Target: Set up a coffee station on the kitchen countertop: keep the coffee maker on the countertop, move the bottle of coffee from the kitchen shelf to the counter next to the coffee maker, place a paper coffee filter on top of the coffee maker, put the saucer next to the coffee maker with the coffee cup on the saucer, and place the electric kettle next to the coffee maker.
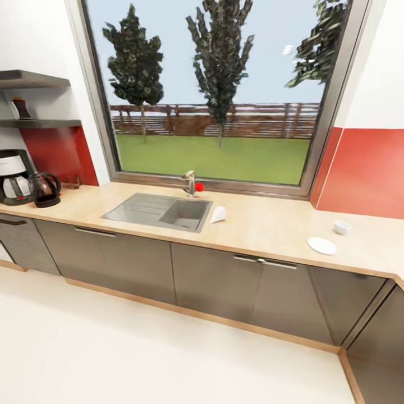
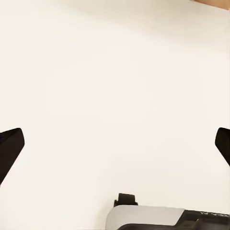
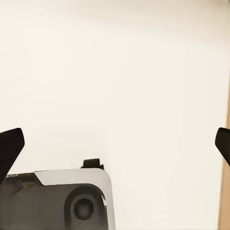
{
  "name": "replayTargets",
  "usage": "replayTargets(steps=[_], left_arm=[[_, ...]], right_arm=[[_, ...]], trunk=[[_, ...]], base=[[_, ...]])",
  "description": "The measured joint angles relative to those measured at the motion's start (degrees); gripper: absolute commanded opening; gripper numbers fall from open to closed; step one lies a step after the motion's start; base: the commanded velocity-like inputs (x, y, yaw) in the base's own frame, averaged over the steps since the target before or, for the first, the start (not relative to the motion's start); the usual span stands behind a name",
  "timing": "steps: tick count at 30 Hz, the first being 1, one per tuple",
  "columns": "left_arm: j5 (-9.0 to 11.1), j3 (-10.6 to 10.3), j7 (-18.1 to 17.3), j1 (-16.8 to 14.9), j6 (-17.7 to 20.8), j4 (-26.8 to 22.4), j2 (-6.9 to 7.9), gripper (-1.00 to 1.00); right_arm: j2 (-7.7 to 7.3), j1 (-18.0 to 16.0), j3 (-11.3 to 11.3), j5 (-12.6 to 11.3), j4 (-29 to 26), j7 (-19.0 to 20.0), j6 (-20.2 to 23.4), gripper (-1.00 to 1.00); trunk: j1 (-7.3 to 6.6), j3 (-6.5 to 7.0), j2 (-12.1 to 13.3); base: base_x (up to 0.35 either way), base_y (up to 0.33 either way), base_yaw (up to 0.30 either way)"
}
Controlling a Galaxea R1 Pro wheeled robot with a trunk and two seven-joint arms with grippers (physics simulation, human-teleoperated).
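Kettle (image 1: 45, 189) already sits beside the coffee maker (image 1: 15, 177) at far left; coffee bottle (image 1: 21, 108) waits on the shelf (image 1: 42, 123) upper left. Filter (image 1: 218, 214) lies mid-frame by the sink (image 1: 159, 211), saucer (image 1: 321, 245) and cup (image 1: 341, 226) right. Both grippers (image 2: 115, 143) (image 3: 115, 143) gape wide, empty, over floor. Approaching looks next.

Bright, even daylight; soft, low-detail render.
Light seems to come through the window (image 1: 216, 95); shadows are faint, wide-angle lines lean at the edges, and the wrist views wash near-white.
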Motion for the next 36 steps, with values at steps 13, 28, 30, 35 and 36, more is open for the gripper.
replayTargets(steps=[13,28,30,35,36], left_arm=[[0.2,2.4,0.3,0.0,0.1,0.0,3.26,1.00],[-0.8,8.8,0.1,0.0,0.3,7.8,5.21,1.00],[-1.9,8.5,0.1,0.0,0.3,10.7,6.34,1.00],[-4.5,8.3,0.1,0.0,0.8,12.3,7.21,1.00],[-5.0,8.2,0.2,0.0,0.9,12.5,7.24,1.00]], right_arm=[[0.08,0.0,0.0,-0.3,-0.7,0.1,0.1,1.00],[0.19,0.0,-0.1,-0.4,-8.0,0.0,0.1,1.00],[1.34,-0.1,0.0,-0.5,-14.3,0.0,0.1,1.00],[6.62,-0.1,0.2,-0.4,-28.6,-0.1,0.2,1.00],[7.44,-0.1,0.3,-0.4,-31.7,-0.1,0.3,1.00]], trunk=[[0.00,0.00,0.0],[0.02,0.00,0.0],[0.02,0.01,0.0],[0.03,0.01,0.0],[0.03,0.01,0.0]], base=[[0.338,0.000,0.000],[0.258,0.000,0.000],[0.127,0.000,0.000],[0.082,0.000,0.000],[0.027,0.000,0.000]])
